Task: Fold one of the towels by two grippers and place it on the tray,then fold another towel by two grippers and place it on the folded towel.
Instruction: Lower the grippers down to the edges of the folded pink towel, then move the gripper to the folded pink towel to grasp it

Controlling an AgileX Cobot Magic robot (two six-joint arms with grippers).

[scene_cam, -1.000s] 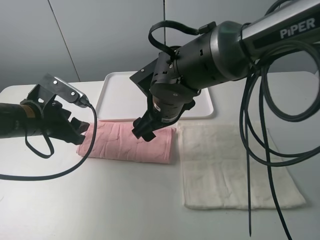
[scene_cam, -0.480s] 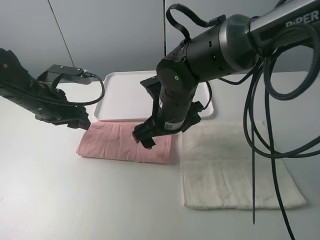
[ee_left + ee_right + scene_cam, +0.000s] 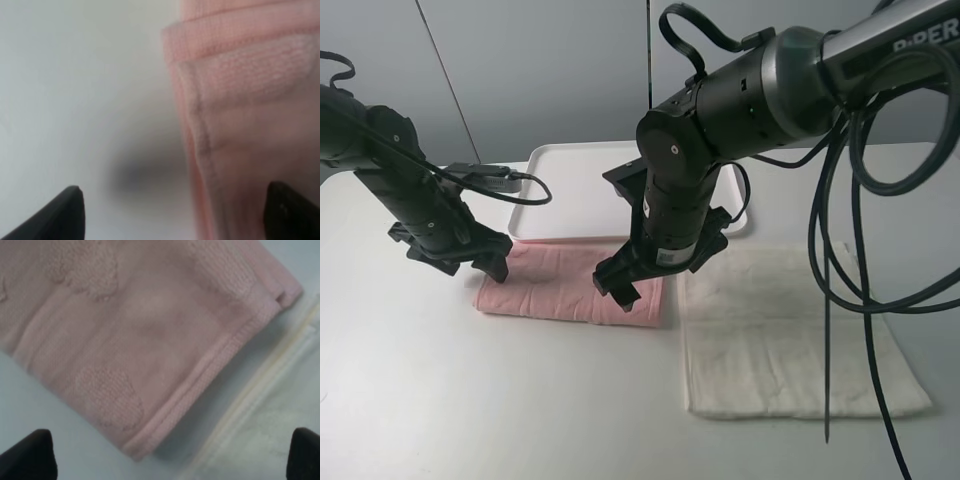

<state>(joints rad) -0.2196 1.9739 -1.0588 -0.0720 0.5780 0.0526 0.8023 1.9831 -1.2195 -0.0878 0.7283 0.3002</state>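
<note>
The pink towel (image 3: pixel 560 283) lay on the tabletop (image 3: pixel 520 400), folded into a long band running left to right just in front of the tray (image 3: pixel 570 185). Its far edge lay at the tray's near rim; whether the two touched could not be told. The white towel (image 3: pixel 790 340) lay spread flat just beside the band's right end, with a thin strip of tabletop between the two edges.

The left gripper (image 3: pixel 472 266) pointed down at the band's left end. Its fingers (image 3: pixel 67 215) were spread wide, one tip over bare tabletop and the other over the pink cloth, with the hemmed end edge between them. Nothing was pinched.

The right gripper (image 3: pixel 620 291) pointed down at the band's right end, near its front edge. Its fingers (image 3: pixel 32 455) were spread wide, one tip over tabletop and the other over the white towel, with the pink towel's corner between them. Nothing was held.

Black cables (image 3: pixel 840 300) from the right arm hung over the white towel
</note>
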